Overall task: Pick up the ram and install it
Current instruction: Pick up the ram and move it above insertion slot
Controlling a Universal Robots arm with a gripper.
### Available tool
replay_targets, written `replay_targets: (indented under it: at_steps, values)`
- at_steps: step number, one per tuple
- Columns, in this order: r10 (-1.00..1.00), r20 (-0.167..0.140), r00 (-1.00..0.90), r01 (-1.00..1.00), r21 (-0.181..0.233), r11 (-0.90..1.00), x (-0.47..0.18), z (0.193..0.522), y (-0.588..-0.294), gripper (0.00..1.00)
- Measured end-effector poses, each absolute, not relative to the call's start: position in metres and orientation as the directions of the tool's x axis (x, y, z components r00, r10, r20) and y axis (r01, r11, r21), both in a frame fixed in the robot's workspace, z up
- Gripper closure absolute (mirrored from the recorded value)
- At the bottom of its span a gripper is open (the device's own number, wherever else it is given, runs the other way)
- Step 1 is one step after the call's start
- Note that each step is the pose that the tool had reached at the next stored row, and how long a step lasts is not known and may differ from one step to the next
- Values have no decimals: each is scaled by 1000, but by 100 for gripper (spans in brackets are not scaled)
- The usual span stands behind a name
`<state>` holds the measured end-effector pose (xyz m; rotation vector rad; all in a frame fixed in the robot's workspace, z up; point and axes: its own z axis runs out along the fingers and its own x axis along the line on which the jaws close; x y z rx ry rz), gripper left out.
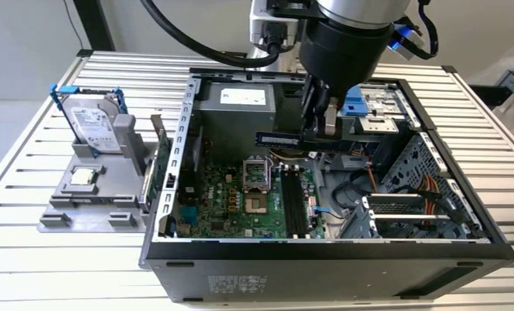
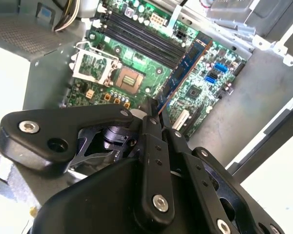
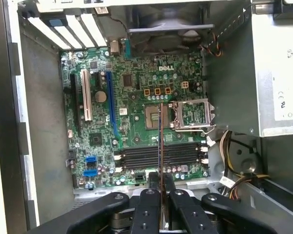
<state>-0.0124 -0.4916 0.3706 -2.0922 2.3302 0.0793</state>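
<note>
1. Dark, slim and flat, the ram (image 1: pixel 279 138) hangs inside the open computer case (image 1: pixel 326 262), above the motherboard (image 1: pixel 226 201) and clear of it. The case stands near the middle of the counter (image 1: pixel 32 265).
2. The gripper (image 1: pixel 320 135) is closed on the ram, clamping its two flat faces near one end. Most of the stick juts free toward the exterior view's left.
3. The step in hand looks like carrying the ram over and lining it up. The black memory slots (image 1: pixel 296 204) run along the motherboard's edge on the exterior view's right, just beside the processor socket (image 1: pixel 255 173).
4. In the first wrist view the ram shows edge-on as a thin line crossing the slots roughly at a right angle. Good alignment probably calls for turning the wrist until the stick runs parallel to one slot, before any lowering.
5. Because the hold is near one end, the free length acts as a lever. The stick likely needs to be kept level, with its contact edge facing straight down, or one end will meet the slot first.
6. A bundle of wires (image 3: pixel 228 146) lies near one end of the slots, so a slow, straight approach would limit snagging. Whether the slot latches stand open cannot be told.
</note>
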Motion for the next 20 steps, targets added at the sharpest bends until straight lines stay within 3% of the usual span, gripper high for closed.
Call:
replay_targets:
  at_steps: [20]
  values:
    - [-995,-40,-94,-995,32,93,15,371,-490,100]
